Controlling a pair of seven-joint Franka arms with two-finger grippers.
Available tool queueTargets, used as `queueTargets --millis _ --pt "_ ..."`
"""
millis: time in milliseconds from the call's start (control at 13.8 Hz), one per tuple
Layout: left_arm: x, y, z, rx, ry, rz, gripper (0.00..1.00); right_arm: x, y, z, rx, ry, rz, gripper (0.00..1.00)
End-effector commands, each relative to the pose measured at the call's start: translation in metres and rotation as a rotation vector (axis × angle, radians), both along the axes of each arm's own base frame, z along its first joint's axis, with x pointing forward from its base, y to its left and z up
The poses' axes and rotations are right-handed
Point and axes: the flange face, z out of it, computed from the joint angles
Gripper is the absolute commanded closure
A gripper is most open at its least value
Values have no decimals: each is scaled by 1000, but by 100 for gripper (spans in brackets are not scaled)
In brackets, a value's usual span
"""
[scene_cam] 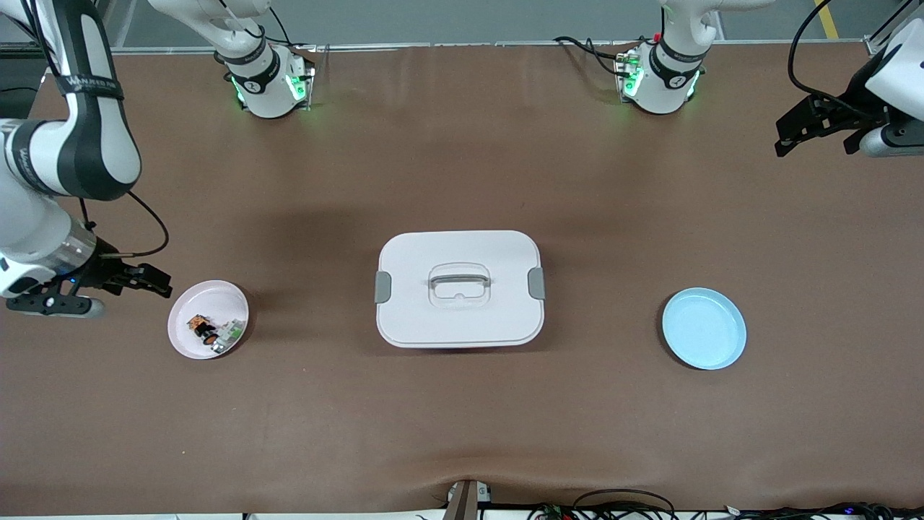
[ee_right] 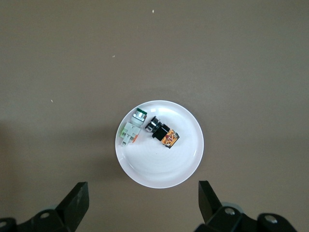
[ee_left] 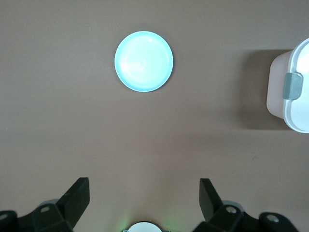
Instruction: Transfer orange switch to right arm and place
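The orange switch [scene_cam: 203, 328], black with orange bands, lies in a small white plate [scene_cam: 195, 300] toward the right arm's end of the table. A small white-and-green part [scene_cam: 229, 334] lies beside it in the same plate. My right gripper [scene_cam: 151, 280] is open and empty, over the table just beside that plate. The right wrist view shows the switch [ee_right: 163, 133], the white-and-green part [ee_right: 131, 128] and the plate [ee_right: 159, 169] ahead of the open right gripper [ee_right: 143, 203]. My left gripper [scene_cam: 794, 133] is open and empty, raised over the left arm's end of the table.
A white lidded box [scene_cam: 460, 289] with grey clips stands mid-table. An empty light blue plate [scene_cam: 704, 328] lies toward the left arm's end. The left wrist view shows the blue plate [ee_left: 144, 61], the box's edge [ee_left: 294, 92] and the open left gripper [ee_left: 144, 200].
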Motion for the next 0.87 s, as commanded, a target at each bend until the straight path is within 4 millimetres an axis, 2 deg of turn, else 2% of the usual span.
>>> queueTargets --millis 0,290,435,580,653,798 --pt "0 -2 2 6 -8 -1 0 -12 -1 31 3 -44 -26 0" --pt "0 -1 0 6 -4 2 0 3 -5 90 -2 -124 -21 0" --pt "0 -1 2 6 -7 2 0 2 -2 130 1 -84 -16 0" --pt "1 -1 -1 6 -1 2 0 -5 2 152 4 -52 -9 0" --pt "1 -1 -2 7 0 2 0 -14 2 165 1 -53 -10 0" --pt "1 0 -1 7 0 3 0 -34 2 177 1 -62 -8 0"
